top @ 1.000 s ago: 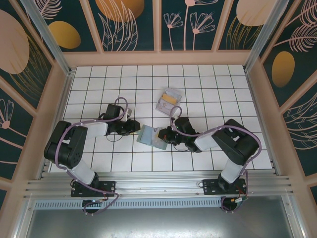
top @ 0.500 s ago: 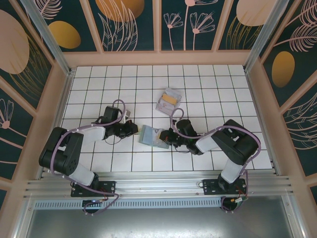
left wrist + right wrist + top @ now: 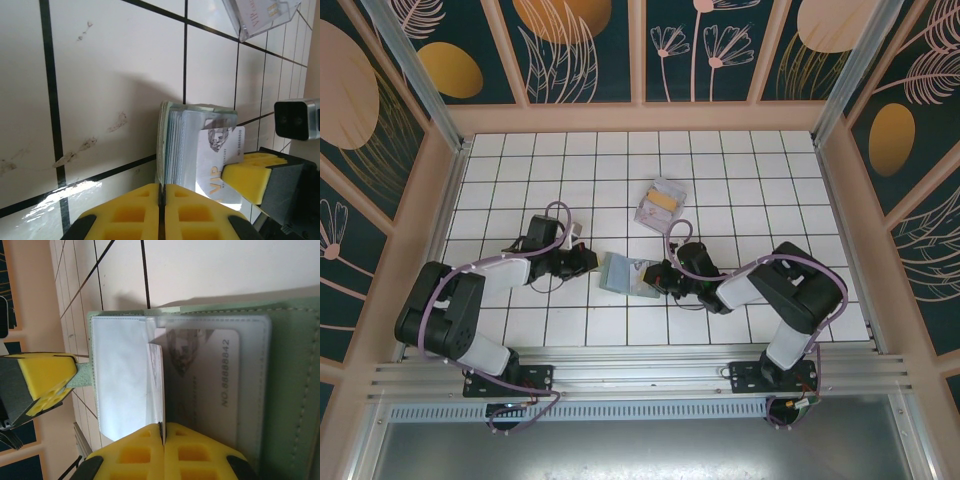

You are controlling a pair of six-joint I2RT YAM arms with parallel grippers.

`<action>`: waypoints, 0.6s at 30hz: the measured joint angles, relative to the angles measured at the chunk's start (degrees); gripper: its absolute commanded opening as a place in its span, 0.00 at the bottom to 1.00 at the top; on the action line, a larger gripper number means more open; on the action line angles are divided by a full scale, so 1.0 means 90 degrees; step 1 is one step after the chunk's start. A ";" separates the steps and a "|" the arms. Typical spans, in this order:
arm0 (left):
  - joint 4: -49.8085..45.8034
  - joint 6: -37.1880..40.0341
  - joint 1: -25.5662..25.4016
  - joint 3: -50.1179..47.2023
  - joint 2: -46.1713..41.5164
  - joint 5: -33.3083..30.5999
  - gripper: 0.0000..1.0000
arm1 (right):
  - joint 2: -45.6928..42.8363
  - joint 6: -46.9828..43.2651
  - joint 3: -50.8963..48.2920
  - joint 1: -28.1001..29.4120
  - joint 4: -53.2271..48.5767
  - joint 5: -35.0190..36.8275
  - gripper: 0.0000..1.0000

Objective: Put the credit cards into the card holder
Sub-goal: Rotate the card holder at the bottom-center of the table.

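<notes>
Right claw (image 3: 162,434) is pressed onto a card (image 3: 156,385), held edge-on at the open holder (image 3: 282,380), which lies mid-table between the arms. Left claw (image 3: 162,194) pinches the holder's opposite edge. To seat the card well, I'd pin that edge firmly, square the card to the sleeve mouth, and push slowly without buckling it. Spare cards (image 3: 660,203) lie farther back

Your card holder (image 3: 292,390) looks matt, stitched and leather-like; its sleeves (image 3: 120,380) are clear glossy plastic. The card (image 3: 216,150) shines. The right end effector (image 3: 163,432) has matt yellow pads (image 3: 130,455); your desk (image 3: 110,65) tiles are glossy and scuffed.
</notes>
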 measured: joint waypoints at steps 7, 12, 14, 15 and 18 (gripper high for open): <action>0.0010 0.0000 0.0000 -0.0102 0.0034 -0.0070 0.03 | 0.0056 0.0002 0.0056 0.0000 -0.0012 -0.0010 0.00; 0.0049 0.0000 0.0000 -0.0197 0.0034 -0.0075 0.03 | 0.0158 0.0046 0.0138 0.0000 0.0029 -0.0007 0.00; 0.0102 -0.0002 0.0000 -0.0223 0.0034 -0.0073 0.03 | 0.0163 0.0097 0.0138 0.0000 0.0046 -0.0007 0.00; 0.0141 -0.0002 0.0000 -0.0238 0.0034 -0.0070 0.03 | 0.0177 0.0117 0.0138 0.0000 0.0066 -0.0005 0.00; 0.0172 -0.0005 0.0000 -0.0260 0.0034 -0.0070 0.03 | 0.0287 0.0165 0.0151 0.0000 0.0182 -0.0010 0.00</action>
